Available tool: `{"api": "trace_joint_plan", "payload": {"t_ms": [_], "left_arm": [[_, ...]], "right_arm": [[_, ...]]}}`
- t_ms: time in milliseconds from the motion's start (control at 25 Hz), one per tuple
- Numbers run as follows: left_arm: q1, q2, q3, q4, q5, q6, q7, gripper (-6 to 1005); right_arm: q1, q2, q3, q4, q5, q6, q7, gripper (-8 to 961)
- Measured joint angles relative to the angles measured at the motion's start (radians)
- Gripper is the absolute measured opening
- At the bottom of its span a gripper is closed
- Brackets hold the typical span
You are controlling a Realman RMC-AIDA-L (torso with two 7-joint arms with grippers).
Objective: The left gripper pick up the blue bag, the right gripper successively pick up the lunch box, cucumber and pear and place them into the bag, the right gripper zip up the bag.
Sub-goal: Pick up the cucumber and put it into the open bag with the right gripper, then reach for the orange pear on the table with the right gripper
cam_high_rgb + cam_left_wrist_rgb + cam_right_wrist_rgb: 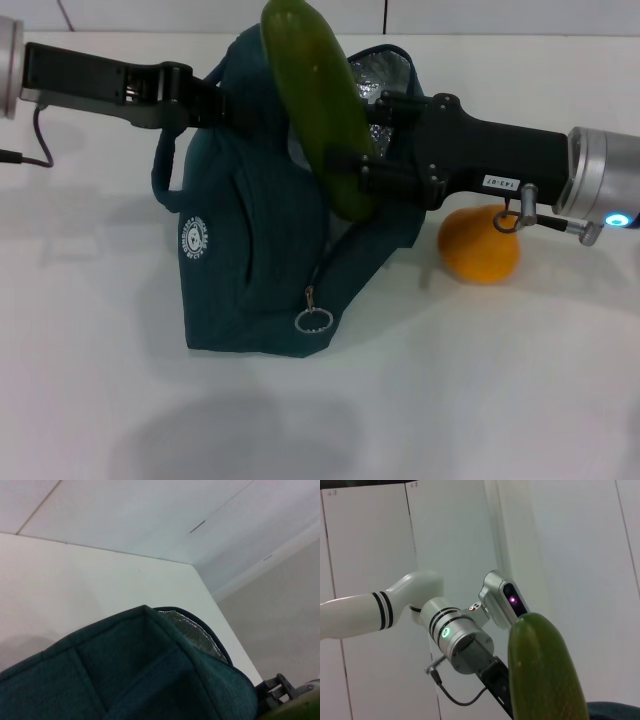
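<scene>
The right gripper is clamped on the lower part of the cucumber, holding it tilted with its free end raised high above the bag's mouth; this grip near one end leaves the rest of the fruit free to be lowered into the opening. The gripper sits directly over the open top of the blue bag, whose silver insulated lining shows behind the cucumber, so the item is judged to be in the insertion step rather than in transport. The left gripper reaches in from the opposite side and meets the bag's upper rim; it appears to be gripping the fabric there, but its fingers are hidden against the dark cloth, so their state cannot be determined. Holding the rim up would keep the bag standing on the white table and its mouth spread for loading. The zipper pull with its metal ring hangs low on the front of the bag, so the zip is undone. The round orange-yellow fruit, presumably the pear of the task, rests on the table just beside the bag, under the right arm, awaiting its turn. No lunch box is visible outside the bag; whether it lies inside cannot be seen.
</scene>
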Motion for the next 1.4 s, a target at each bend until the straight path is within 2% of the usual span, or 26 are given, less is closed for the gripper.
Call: {"api": "trace_joint_plan", "payload": {"t_ms": [800, 960, 1000, 1080, 1240, 1400], "left_arm": [[0.0, -0.002, 0.001, 0.003, -0.002, 0.002, 0.003, 39], [-0.001, -0.001, 0.001, 0.001, -0.002, 0.002, 0.003, 39], [-0.001, -0.001, 0.0, 0.001, -0.002, 0.002, 0.003, 39], [0.0, -0.001, -0.002, 0.001, -0.002, 0.002, 0.003, 39], [0.004, -0.002, -0.005, 0.001, -0.006, 0.004, 0.003, 39], [0.015, -0.002, -0.005, -0.001, -0.041, 0.008, 0.003, 39]], "right_arm": [[0.02, 0.0, -0.04, -0.011, 0.029, 0.017, -0.03, 585], [0.003, 0.0, -0.034, -0.02, 0.036, 0.007, -0.035, 759], [-0.006, 0.0, -0.031, -0.027, 0.042, 0.005, -0.038, 802], [-0.047, -0.003, -0.022, -0.061, 0.067, 0.003, -0.041, 828], [-0.196, -0.01, 0.057, -0.145, 0.103, 0.002, -0.043, 879], [-0.314, -0.017, 0.146, -0.16, 0.104, 0.002, -0.038, 874]]}}
